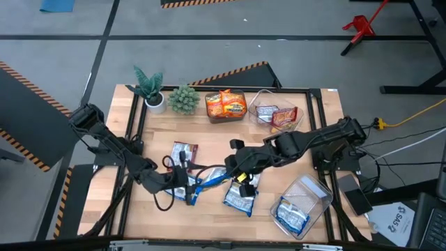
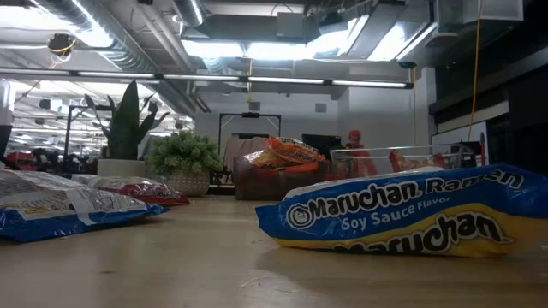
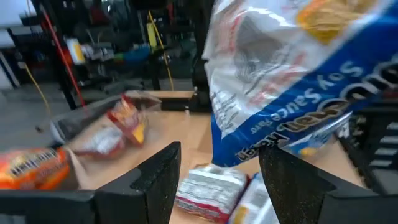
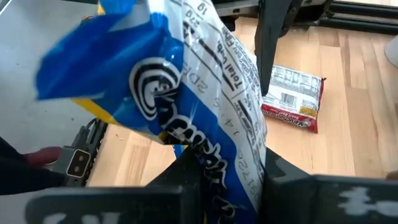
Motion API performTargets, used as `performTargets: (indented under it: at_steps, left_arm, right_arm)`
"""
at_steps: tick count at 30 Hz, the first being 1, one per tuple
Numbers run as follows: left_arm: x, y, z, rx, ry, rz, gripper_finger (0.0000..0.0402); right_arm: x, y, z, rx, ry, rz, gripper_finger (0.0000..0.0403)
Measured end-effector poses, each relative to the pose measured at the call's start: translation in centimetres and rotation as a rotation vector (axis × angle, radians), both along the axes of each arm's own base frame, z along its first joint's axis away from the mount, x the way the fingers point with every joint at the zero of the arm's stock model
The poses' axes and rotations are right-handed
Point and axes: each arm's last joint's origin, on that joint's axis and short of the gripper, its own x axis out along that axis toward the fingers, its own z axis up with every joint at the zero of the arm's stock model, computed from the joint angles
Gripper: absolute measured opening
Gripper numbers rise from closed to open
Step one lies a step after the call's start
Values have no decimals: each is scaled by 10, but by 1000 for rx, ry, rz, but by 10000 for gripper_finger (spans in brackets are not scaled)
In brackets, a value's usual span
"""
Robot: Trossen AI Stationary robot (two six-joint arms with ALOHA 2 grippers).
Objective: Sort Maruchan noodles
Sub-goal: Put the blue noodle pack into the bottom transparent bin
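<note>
Two robot arms meet over the front middle of a wooden table [image 1: 209, 139] during a sorting job on ramen packets. The right gripper [image 1: 240, 172] is clamped on a blue-and-white soy sauce packet [image 4: 186, 99], its fingers pressed tight against the crinkly plastic in the right wrist view, and the packet hangs lifted off the wood between the two arms. The likely reason for the lift is a carry to the clear bin [image 1: 301, 203] at the front right corner, where other blue packets already lie.

The left gripper [image 1: 182, 187] sits just beside that packet with its fingers [image 3: 158, 180] spread apart and nothing between them; the blue packet fills the space just ahead of it in the left wrist view. It looks like a hand-over just made or about to be made, though which cannot be told.

The right arm reaches in from the table's right edge, stretched low and long toward the centre. The left arm comes in from the left edge, elbow bent, wrist turned toward its partner.

Sorting is partly done: orange packets [image 1: 225, 104] fill a bin at the back, red-brown ones [image 1: 279, 115] sit in the next bin, and loose packets remain on the wood, among them a red-brown packet [image 1: 185, 151] and a blue one [image 1: 239, 200]. Two potted plants [image 1: 167, 97] stand at the back left, clear of the work.
</note>
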Motion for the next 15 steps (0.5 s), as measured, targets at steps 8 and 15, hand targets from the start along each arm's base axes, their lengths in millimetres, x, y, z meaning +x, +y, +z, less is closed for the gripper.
performTargets:
  at_steps: [8,15]
  left_arm:
    - [1,-2,2,31,-7,-71,213]
    - [1,-3,4,65,-9,-99,213]
  right_arm:
    - [-3,-10,4,14,8,6,57]
    - [-12,-20,12,-39,3,-30,57]
